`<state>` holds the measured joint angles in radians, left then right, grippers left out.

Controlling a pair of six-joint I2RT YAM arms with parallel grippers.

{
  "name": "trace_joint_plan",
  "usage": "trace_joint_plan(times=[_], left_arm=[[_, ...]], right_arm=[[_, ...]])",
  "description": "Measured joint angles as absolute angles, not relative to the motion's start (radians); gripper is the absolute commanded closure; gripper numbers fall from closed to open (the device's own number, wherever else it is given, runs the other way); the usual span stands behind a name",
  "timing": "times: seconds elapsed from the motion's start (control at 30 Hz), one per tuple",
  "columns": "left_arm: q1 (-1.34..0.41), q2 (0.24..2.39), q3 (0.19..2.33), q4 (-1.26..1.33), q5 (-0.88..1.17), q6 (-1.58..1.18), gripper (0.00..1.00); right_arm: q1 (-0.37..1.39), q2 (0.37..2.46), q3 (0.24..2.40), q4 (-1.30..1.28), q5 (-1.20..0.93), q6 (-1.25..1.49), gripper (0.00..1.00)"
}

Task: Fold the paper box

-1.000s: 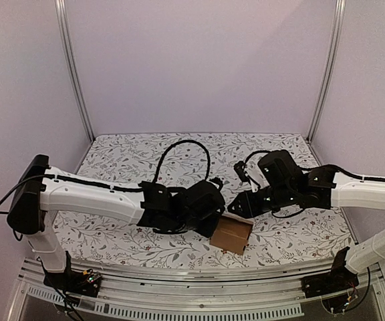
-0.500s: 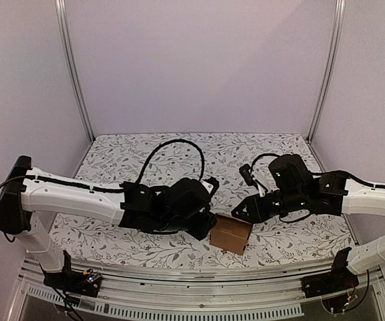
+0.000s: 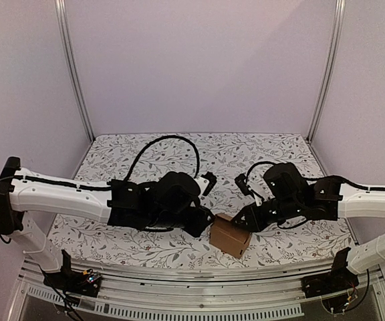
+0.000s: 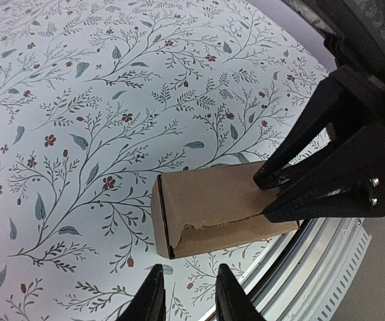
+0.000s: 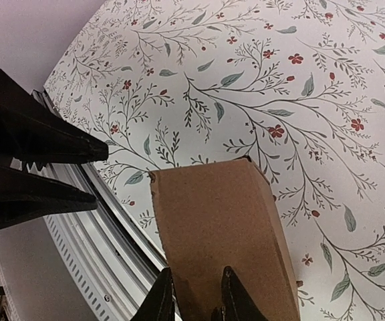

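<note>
Paper box [image 3: 230,235] sits between two arms; left gripper [image 4: 190,269] slightly parted, empty; right gripper [image 5: 196,271] touches its end, grip unclear.

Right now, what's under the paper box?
The paper box sits on the floral table cover, close to the metal front rail. Its underside is covered, so anything beneath cannot be seen.

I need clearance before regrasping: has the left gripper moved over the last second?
Yes. The left gripper has risen a little, but it is still close to the paper box.
</note>
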<state>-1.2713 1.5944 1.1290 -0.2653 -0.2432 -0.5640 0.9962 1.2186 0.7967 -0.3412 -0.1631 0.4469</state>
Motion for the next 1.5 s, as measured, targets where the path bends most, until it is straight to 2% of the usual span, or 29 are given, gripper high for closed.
trace_joint_plan(times=[0.33,0.67,1.07,1.27,1.5], left_arm=[[-1.225,1.594,1.129,-0.221,-0.174,-0.564,0.76],[-1.209,1.635,1.143,-0.194,-0.106,-0.561,0.75],[-1.156,1.751,1.119,-0.087,0.016,-0.579,1.0],[-1.145,1.753,1.062,0.024,0.046,-0.601,1.0],[-1.143,1.752,1.016,0.118,0.056,-0.626,1.0]], right_arm=[[1.034,1.245,0.772,-0.3,-0.121,0.418,0.84],[1.099,1.308,0.766,-0.268,-0.046,0.399,0.83],[1.113,1.308,0.755,-0.242,0.002,0.416,0.93],[1.113,1.265,0.739,-0.275,0.018,0.442,1.0],[1.113,1.159,0.733,-0.368,0.022,0.472,1.0]])
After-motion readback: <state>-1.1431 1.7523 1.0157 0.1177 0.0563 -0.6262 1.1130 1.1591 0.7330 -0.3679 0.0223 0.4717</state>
